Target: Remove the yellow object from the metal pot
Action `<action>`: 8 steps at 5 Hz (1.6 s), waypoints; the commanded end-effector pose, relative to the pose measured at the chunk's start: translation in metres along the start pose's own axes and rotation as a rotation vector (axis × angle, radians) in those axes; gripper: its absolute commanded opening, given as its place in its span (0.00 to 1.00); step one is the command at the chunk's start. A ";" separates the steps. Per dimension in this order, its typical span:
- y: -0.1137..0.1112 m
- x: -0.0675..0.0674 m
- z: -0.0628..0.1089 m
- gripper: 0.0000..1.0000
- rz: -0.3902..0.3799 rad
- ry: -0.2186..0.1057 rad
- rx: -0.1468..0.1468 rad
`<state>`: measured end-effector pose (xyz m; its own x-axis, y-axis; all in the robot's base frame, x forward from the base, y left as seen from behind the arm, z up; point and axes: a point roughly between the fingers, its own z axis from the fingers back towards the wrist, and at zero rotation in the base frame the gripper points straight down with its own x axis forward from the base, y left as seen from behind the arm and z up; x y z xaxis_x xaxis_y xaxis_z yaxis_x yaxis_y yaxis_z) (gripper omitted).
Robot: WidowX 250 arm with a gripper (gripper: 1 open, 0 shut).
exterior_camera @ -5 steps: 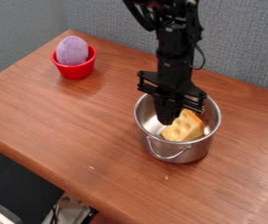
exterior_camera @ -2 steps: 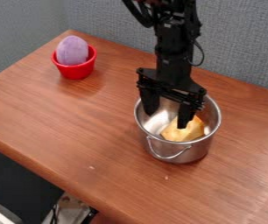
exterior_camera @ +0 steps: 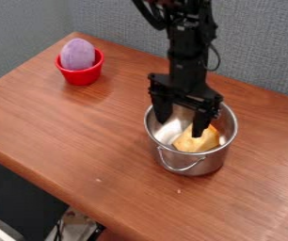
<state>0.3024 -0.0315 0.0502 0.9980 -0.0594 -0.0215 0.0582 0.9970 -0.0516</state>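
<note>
One wooden table (exterior_camera: 58, 122), pretty bare, carrying everything. Then the metal pot (exterior_camera: 203, 160) near the right edge, shiny, loop handle facing front. Above it, black gripper (exterior_camera: 185, 120) pointing straight down into the pot, jaws spread wide, gripping nothing, one finger over the target, the other left of it. Inside, yellow object (exterior_camera: 200, 141) lying against the right wall, not lifted yet. Far back left, small red bowl (exterior_camera: 80, 68) cradling a purple egg (exterior_camera: 76, 51), well clear.

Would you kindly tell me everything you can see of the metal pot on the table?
The metal pot is a shiny steel cylinder with a small loop handle at its near rim. It stands upright on the wooden table, towards the right. Inside lies the yellow object against the right wall. The hand reaches down into it, open, one finger over the yellow object, the other left of it.
</note>
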 end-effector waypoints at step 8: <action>-0.003 0.007 -0.005 0.00 -0.050 -0.032 0.018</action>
<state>0.3057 -0.0314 0.0310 0.9953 -0.0902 -0.0360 0.0888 0.9953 -0.0381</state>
